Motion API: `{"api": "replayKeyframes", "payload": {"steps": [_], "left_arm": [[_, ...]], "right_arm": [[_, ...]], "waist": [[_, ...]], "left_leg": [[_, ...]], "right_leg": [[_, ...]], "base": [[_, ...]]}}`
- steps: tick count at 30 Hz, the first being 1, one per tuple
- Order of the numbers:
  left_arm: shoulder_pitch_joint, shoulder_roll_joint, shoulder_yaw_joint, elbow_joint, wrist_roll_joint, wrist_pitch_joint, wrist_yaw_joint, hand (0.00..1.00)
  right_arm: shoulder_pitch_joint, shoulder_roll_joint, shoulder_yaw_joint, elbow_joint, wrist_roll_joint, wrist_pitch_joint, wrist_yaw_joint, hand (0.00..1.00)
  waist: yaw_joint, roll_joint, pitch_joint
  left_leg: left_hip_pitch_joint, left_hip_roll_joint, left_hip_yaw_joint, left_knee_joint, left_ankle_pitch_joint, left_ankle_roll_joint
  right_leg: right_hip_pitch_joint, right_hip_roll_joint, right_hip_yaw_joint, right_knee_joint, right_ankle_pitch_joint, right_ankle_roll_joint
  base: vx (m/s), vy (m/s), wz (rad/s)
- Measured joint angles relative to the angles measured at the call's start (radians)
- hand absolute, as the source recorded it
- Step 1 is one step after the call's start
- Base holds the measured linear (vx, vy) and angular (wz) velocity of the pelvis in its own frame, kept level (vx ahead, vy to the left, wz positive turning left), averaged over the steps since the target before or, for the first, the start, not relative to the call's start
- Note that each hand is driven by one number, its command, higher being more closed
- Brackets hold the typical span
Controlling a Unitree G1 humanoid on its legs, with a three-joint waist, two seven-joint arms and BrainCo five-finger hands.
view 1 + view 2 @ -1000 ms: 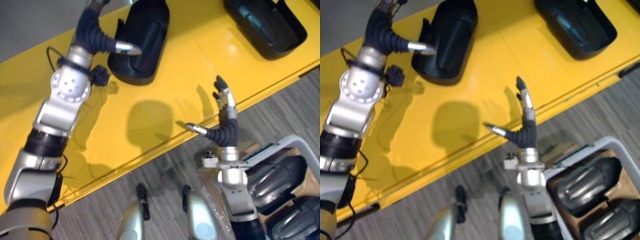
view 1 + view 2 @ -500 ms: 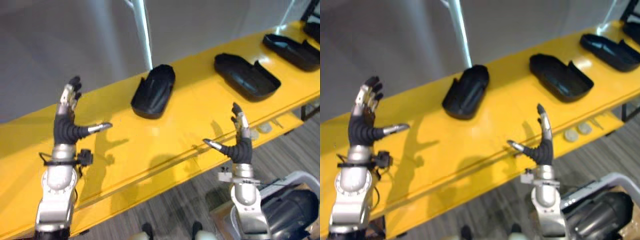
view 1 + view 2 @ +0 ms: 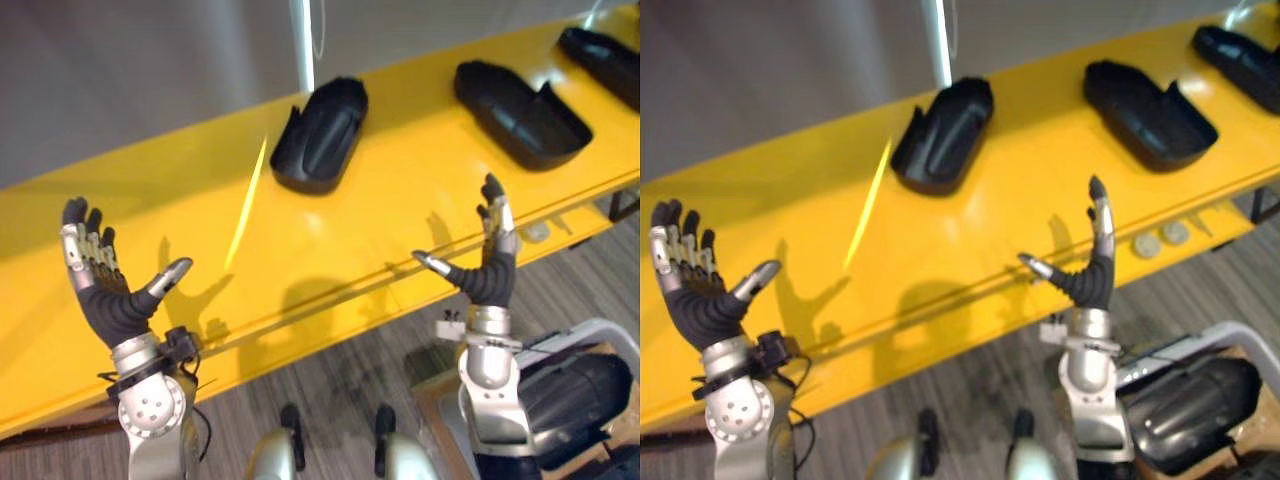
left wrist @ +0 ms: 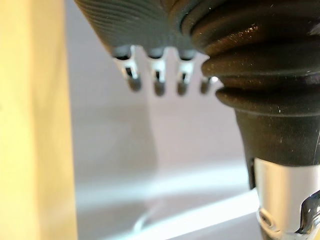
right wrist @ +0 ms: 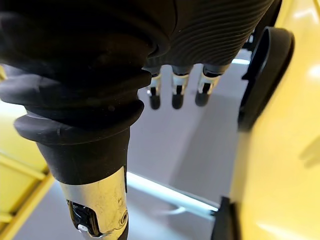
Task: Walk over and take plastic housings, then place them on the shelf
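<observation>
The left hand (image 3: 105, 300) and right hand (image 3: 490, 275) were open and empty. Housings (image 3: 320, 135) lay on the shelf (image 3: 400, 220) at 12 o'clock. Likely next move: grasp the spare housing (image 3: 580, 385) at 4 o'clock.

The far-right housing (image 3: 605, 55) is cut off by the picture's edge. Two round things (image 3: 1147, 245) are too small to identify.
</observation>
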Motion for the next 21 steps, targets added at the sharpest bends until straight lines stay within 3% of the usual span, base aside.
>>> {"api": "replayKeyframes", "payload": {"steps": [8, 13, 14, 21], "left_arm": [[-0.112, -0.018, 0.004, 0.045, 0.012, -0.021, 0.113, 0.00], [-0.160, -0.018, 0.031, 0.046, 0.013, -0.032, 0.122, 0.00], [-0.170, -0.017, 0.031, 0.046, 0.012, -0.033, 0.122, 0.00], [-0.222, 0.013, 0.029, 0.046, 0.009, -0.050, 0.140, 0.00]], "right_arm": [[-0.315, -0.071, 0.030, 0.138, 0.026, 0.000, -0.045, 0.00], [-0.559, -0.114, 0.082, 0.232, 0.053, 0.001, -0.047, 0.00], [-0.644, -0.118, 0.094, 0.284, 0.067, 0.001, -0.046, 0.00], [-0.924, -0.121, 0.126, 0.442, 0.134, 0.020, -0.048, 0.00]], "waist": [[0.009, -0.001, 0.047], [0.042, 0.001, 0.074], [0.062, 0.003, 0.081], [0.124, 0.037, 0.165]], "left_leg": [[-0.070, -0.024, -0.062, -0.007, 0.038, 0.000], [-0.086, -0.046, -0.113, -0.044, 0.072, -0.002], [-0.092, -0.049, -0.136, -0.043, 0.075, -0.006], [-0.114, -0.069, -0.185, -0.051, 0.101, -0.007]], "right_leg": [[-0.037, -0.019, -0.062, 0.013, 0.000, 0.000], [-0.036, -0.030, -0.112, 0.011, -0.002, -0.003], [-0.034, -0.034, -0.126, 0.012, -0.004, -0.007], [-0.037, -0.047, -0.158, 0.028, -0.014, -0.018]], "base": [[-0.01, 0.013, 0.25], [0.02, 0.008, 0.36], [0.03, 0.025, 0.31], [-0.01, 0.023, 0.25]]}}
